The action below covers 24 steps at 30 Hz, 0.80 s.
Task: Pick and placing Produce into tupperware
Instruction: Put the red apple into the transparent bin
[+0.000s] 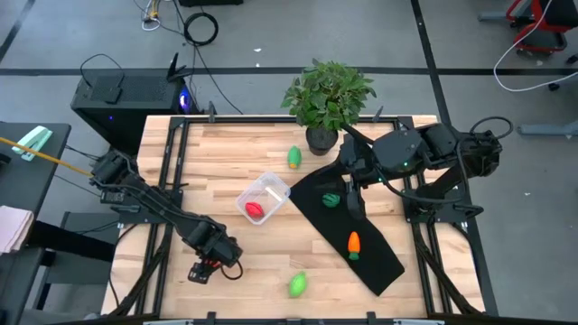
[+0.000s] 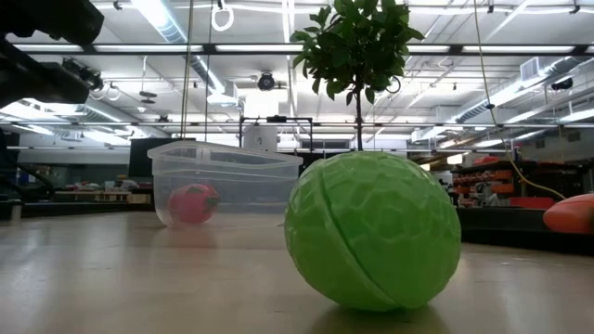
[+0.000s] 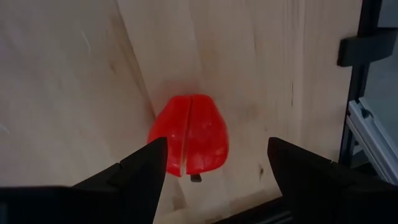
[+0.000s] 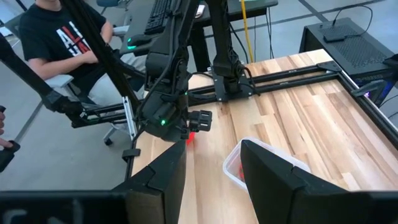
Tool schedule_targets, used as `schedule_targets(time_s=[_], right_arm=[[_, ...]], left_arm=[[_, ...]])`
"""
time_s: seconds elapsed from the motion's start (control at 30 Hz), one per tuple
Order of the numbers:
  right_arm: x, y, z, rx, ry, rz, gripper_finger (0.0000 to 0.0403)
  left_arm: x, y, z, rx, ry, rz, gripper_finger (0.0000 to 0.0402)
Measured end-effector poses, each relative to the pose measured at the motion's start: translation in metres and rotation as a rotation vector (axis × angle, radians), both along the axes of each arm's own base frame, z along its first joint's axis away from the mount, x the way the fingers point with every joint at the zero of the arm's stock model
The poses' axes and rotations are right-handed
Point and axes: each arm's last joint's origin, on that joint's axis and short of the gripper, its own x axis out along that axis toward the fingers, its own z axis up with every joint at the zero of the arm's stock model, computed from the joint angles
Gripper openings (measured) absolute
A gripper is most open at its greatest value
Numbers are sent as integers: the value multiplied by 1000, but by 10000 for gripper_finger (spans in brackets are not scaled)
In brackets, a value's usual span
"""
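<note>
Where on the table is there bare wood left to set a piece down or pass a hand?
Bare wood lies between the tupperware and the left gripper, and along the near edge either side of the light green piece. It is crowded around the black mat, potted plant and right gripper.

The left arm is stretched from its base at the left edge of the desk toward the front left area, with its wrist bent downward. The left gripper (image 1: 206, 268) is held low over the desk surface, and its two dark fingers (image 3: 144, 169) are spread apart, as is seen in the left wrist view. The right arm is folded over the right half of the desk, its elbow raised and its forearm directed inward toward the middle. The right gripper (image 1: 354, 197) is pointed down and toward the left arm, and its fingers (image 4: 163, 173) are parted with a clear gap between them.
</note>
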Motion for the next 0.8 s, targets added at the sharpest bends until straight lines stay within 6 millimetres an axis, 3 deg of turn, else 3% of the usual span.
schedule_targets(time_s=[0.43,0.8], right_arm=[[0,0,0,6,2,14,160],[0,0,0,6,2,14,160]], left_arm=[[4,0,-1,-17,-33,16,286],[-9,9,-26,46,43,102,286]])
